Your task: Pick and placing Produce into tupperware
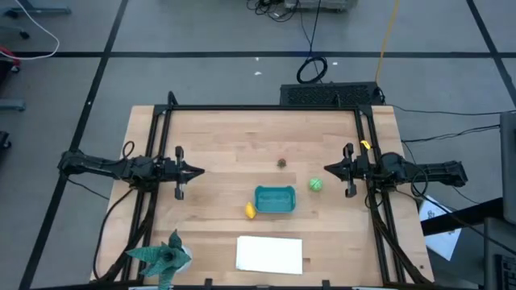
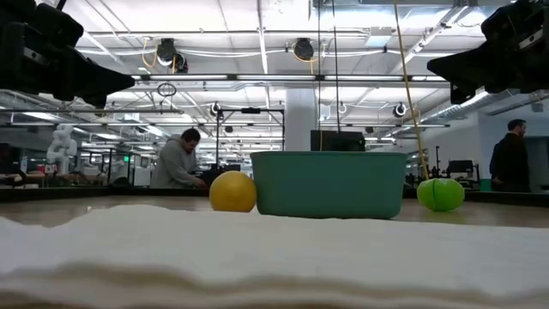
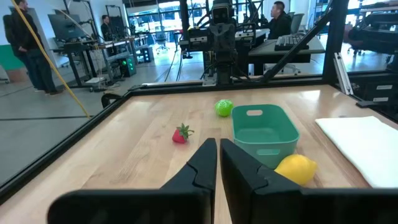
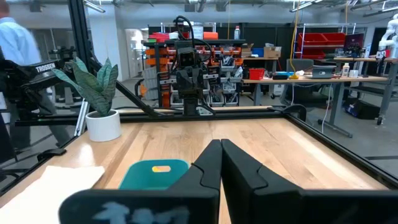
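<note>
So far nothing has gone into the tupperware (image 1: 275, 200): in the high view the teal tub sits empty near the middle of the table (image 1: 234, 137), and the left wrist view shows its bare floor. All three produce pieces still lie on the wood around it. The yellow lemon (image 1: 251, 211) is just beside the tub at about 8 o'clock from it, the bright green ball (image 1: 315, 184) lies near it at about 2 o'clock, and the small dark red strawberry-like piece (image 1: 282, 163) rests apart from it at roughly 12 o'clock. The left gripper (image 1: 196, 171) hangs at the table's 9 o'clock side, its fingers pressed together and holding nothing. The right gripper (image 1: 329, 168) waits at the 3 o'clock side, fingers likewise closed and empty, and stands nearest the green ball. A flat white sheet (image 1: 269, 254) lies at 6 o'clock from the tub, and a green spiky paper plant (image 1: 164, 256) stands toward the 7 o'clock corner; neither belongs to the job. By my judgement the task is at its very start, with all three picks and drops left to do.
</note>
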